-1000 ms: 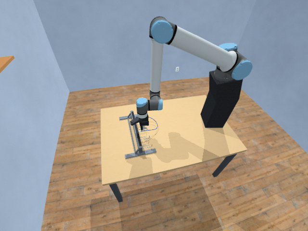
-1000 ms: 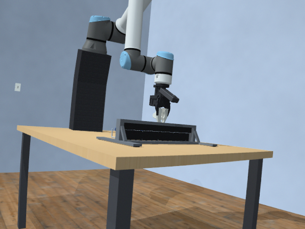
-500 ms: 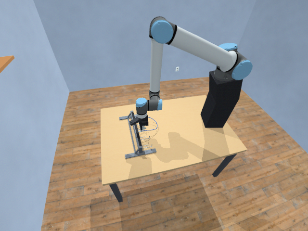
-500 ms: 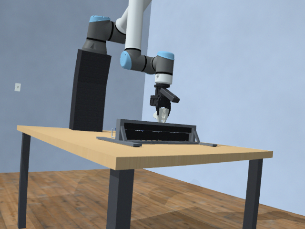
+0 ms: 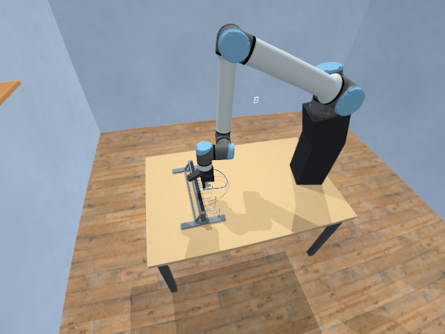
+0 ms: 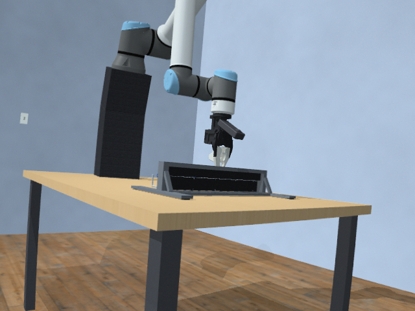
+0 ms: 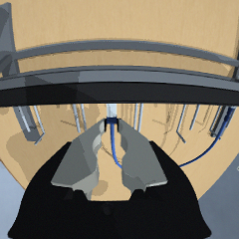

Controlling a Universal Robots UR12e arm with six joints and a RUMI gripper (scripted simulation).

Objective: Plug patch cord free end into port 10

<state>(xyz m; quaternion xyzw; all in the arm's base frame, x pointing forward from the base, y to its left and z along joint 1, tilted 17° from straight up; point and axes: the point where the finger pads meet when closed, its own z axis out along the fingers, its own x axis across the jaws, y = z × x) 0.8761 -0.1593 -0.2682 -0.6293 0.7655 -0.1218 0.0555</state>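
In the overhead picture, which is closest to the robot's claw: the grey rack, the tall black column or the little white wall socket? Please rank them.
Measured from the gripper in the top view:
1. The grey rack, directly beside the claw, which holds the cable plug against it.
2. The tall black column, across the table to the right.
3. The white wall socket, on the back wall beyond the table.

A bare room: blue walls (image 5: 143,53), plank floor (image 5: 251,287), one table (image 5: 251,223).
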